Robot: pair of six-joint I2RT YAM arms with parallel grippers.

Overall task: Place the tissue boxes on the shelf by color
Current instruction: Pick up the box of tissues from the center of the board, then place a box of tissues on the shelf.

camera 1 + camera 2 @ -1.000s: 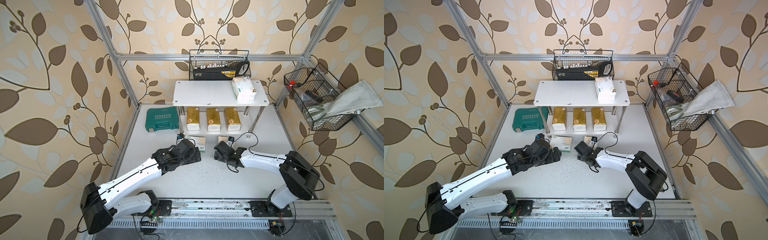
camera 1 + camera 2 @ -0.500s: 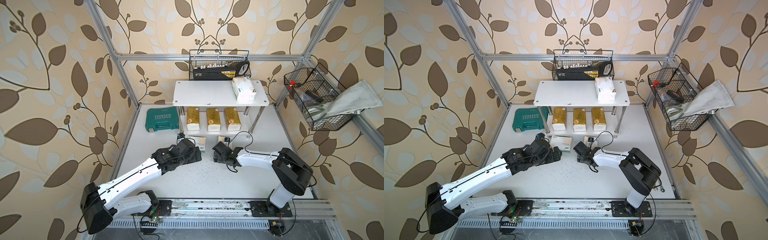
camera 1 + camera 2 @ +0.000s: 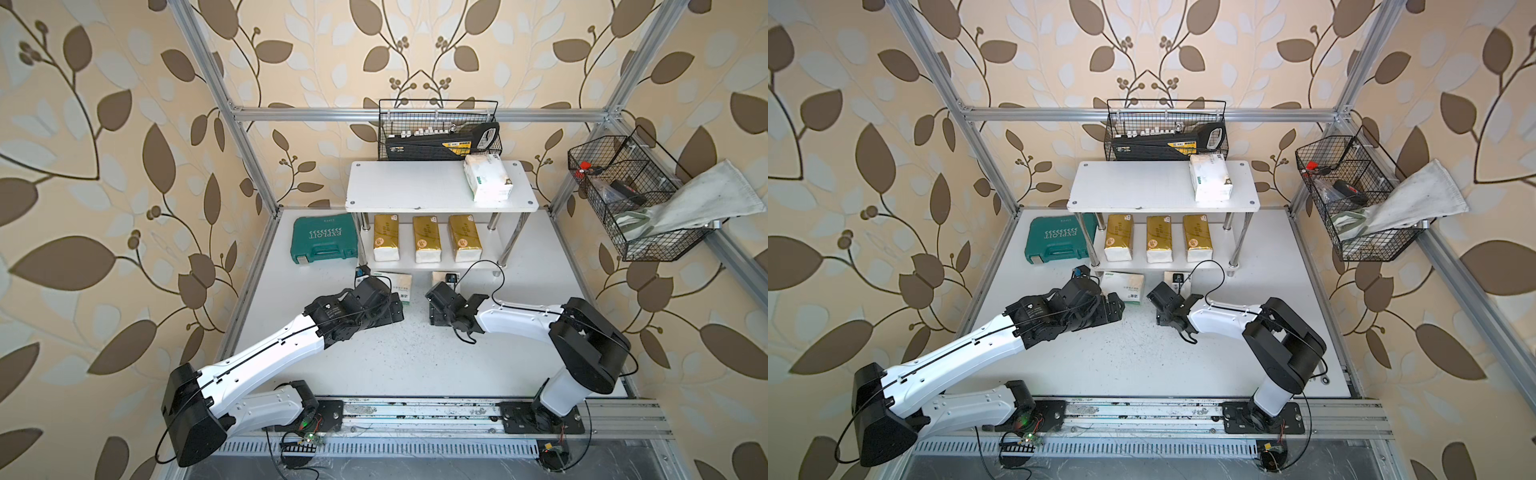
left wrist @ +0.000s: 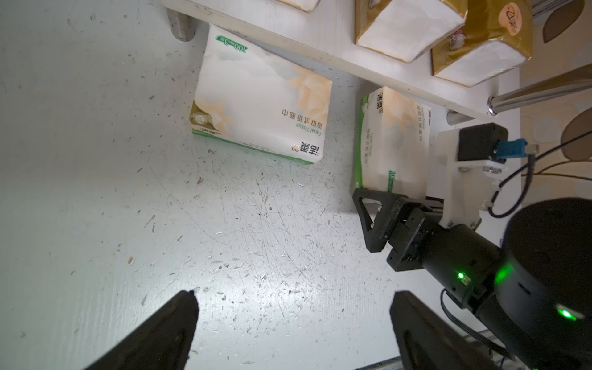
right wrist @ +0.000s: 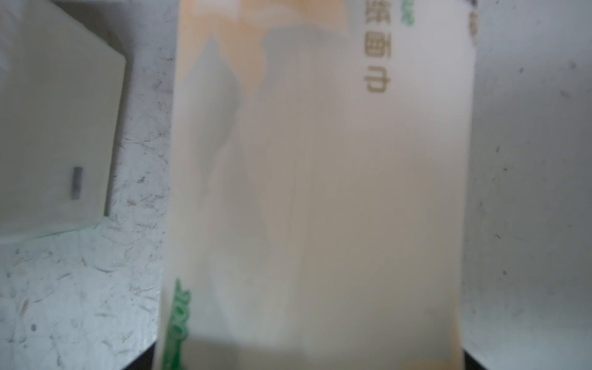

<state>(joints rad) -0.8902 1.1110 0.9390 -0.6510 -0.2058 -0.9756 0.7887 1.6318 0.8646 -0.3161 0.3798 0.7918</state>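
The shelf [image 3: 411, 189] [image 3: 1133, 189] carries one white tissue box [image 3: 487, 178] [image 3: 1209, 178] on its top board and three gold ones [image 3: 426, 244] [image 3: 1158, 244] on the lower board. Two more white tissue boxes lie on the table in front of it. The left one [image 3: 398, 284] [image 4: 262, 102] lies flat and free. My right gripper [image 4: 397, 195] [image 5: 307, 358] is closing on the near end of the right one [image 4: 394, 144] [image 5: 320, 176], which fills the gap between its fingers. My left gripper [image 4: 294, 298] [image 3: 397, 309] is open over bare table, short of the free box.
A teal tool case [image 3: 324, 241] lies left of the shelf. One black wire basket [image 3: 438, 133] hangs behind the shelf. Another [image 3: 623, 208], with a grey cloth [image 3: 706, 195] over its rim, hangs on the right wall. The lower board's front edge [image 4: 320, 48] is just behind both floor boxes.
My right gripper has gone from wide open to closing on the right-hand white box, and its arm has edged to the left. The left arm has not moved.
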